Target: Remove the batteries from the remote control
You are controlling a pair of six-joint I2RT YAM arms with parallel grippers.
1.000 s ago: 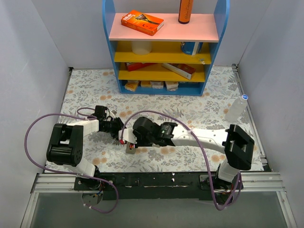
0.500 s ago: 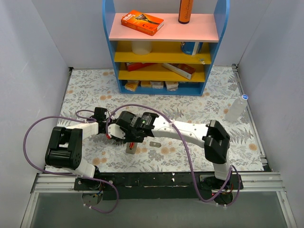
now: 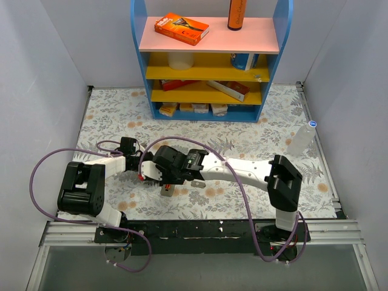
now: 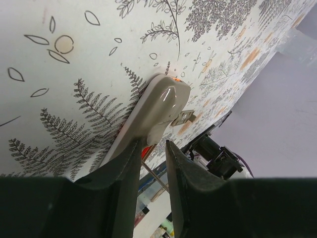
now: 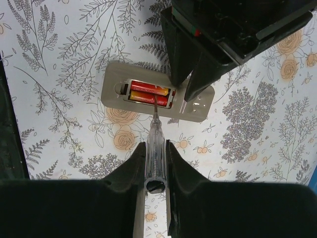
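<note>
The grey remote control (image 5: 195, 106) lies recess-up on the floral mat, and two red batteries (image 5: 148, 93) sit side by side in the recess. My right gripper (image 5: 155, 146) is shut on a clear-handled screwdriver (image 5: 156, 139), whose tip rests at the batteries' edge. My left gripper (image 5: 190, 74) is part open at the remote's other end. The left wrist view shows the remote (image 4: 161, 101) running beneath my left gripper's (image 4: 152, 146) fingers. In the top view both grippers meet at the front left and only the remote's end (image 3: 167, 189) shows.
A small flat grey plate (image 3: 198, 183) lies on the mat just right of the remote; it also shows in the left wrist view (image 4: 184, 118). A blue and yellow shelf (image 3: 206, 73) stands at the back. A clear bottle (image 3: 302, 139) lies at the right edge.
The right arm swung its elbow and gripper leftward, then eased back slightly to the right over the remote. The left arm and the remote have stayed put.
</note>
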